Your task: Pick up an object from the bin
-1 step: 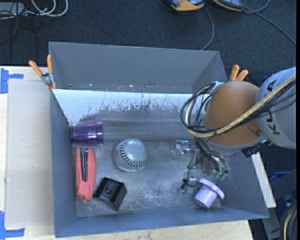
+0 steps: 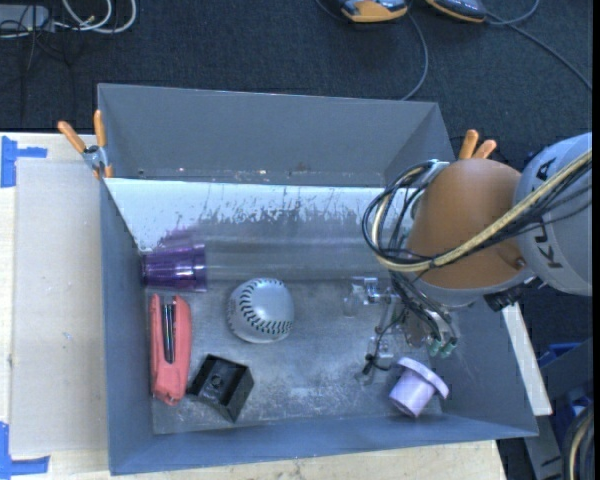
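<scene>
A small pale-lilac plastic cup [image 2: 414, 389] lies near the front right corner of the bin [image 2: 280, 128]. It seems tipped, its flared rim uppermost.

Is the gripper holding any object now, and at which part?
No. The gripper is beside the small pale-purple round plastic cup, lower right.

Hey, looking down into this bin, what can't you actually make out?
1. Camera view: the right part of the bin's floor, hidden under the arm's orange cover and cables.
2. Camera view: whether the end effector touches the lilac cap-like piece; too small and dark.
3. Camera view: what the black block is; too small.
</scene>
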Robot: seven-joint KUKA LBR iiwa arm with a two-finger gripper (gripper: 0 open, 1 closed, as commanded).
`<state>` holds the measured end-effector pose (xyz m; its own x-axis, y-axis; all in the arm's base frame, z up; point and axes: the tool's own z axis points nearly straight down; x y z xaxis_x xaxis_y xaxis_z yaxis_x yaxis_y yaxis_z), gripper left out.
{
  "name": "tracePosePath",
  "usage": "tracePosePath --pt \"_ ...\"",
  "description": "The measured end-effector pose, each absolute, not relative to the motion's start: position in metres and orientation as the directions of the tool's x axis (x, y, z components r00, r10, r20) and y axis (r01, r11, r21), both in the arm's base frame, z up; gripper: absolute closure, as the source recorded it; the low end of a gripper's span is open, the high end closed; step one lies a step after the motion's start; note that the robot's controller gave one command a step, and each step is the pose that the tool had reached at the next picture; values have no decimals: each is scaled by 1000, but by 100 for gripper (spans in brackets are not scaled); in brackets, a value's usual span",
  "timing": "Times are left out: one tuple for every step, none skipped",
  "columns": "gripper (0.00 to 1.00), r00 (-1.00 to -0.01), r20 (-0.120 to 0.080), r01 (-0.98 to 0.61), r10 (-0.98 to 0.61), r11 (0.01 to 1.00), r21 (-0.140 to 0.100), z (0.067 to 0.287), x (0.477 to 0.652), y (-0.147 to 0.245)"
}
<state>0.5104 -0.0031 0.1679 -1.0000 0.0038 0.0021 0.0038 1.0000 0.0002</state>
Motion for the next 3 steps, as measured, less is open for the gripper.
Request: tracePosePath --pt "0 -998 1 -59 -59 998 1 137 505 -22" --pt "0 -986 3 -166 -166 986 1 87 504 -55" --pt "0 -992 6 -126 -126 992 3 70 497 -77"
